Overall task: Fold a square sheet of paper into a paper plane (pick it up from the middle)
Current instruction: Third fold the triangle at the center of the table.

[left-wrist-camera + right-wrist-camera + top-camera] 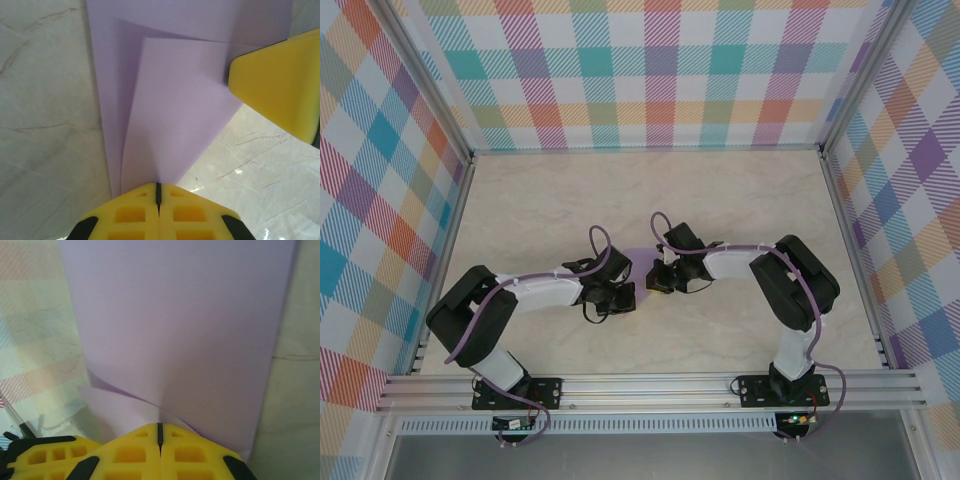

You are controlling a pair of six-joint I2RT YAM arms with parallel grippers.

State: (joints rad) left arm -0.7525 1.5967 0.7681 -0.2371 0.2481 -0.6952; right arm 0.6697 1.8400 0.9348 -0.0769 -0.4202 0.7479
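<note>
The square sheet of paper (pixel 640 258) is lavender and lies between both grippers on the middle of the table. In the left wrist view its folded layers (pixel 175 110) overlap and narrow toward my left gripper (pixel 158 192), which is shut on the paper's edge. My right gripper (pixel 159 432) is shut on another edge of the sheet (pixel 190 330), where a loose flap lifts beside the fingers. From above, the left gripper (pixel 628 290) and right gripper (pixel 658 280) face each other closely. No finished paper plane is in view.
The marble-look table (pixel 540 210) is walled by checked panels (pixel 650 70) on three sides. A metal rail (pixel 650 385) runs along the near edge by the arm bases. The right arm's yellow finger (pixel 280 85) shows close by in the left wrist view.
</note>
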